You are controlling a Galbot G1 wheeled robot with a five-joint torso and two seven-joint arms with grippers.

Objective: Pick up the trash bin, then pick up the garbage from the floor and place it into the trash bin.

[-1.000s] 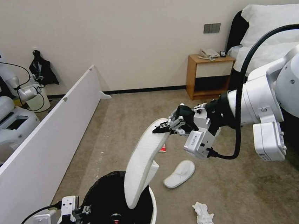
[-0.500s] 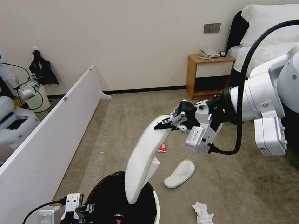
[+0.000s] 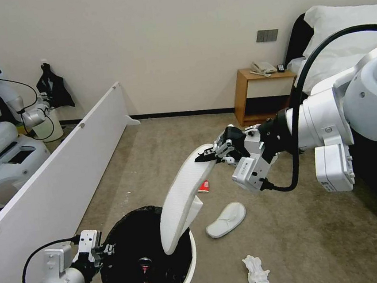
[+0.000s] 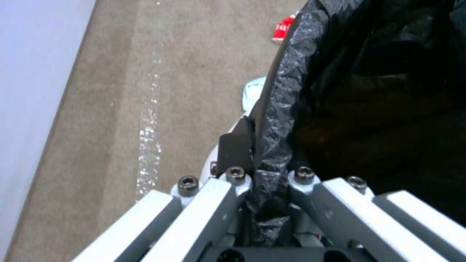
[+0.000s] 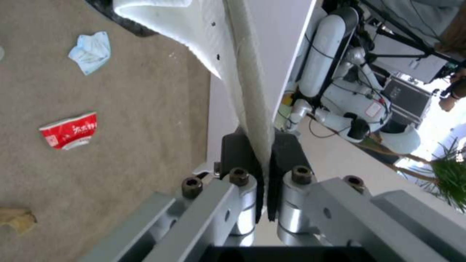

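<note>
The right hand (image 3: 208,154) pinches a white slipper (image 3: 181,202) that hangs below it into the trash bin (image 3: 190,270), whose bagged rim the left hand (image 3: 102,252) grips.

floor (image 3: 295,238): carpet | slipper (image 3: 226,219) | tissue (image 3: 256,270) | red packet (image 3: 205,187)

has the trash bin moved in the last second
Yes. The trash bin, held at its rim by the left gripper, has shifted slightly toward the white board, away from the slipper on the floor.
</note>
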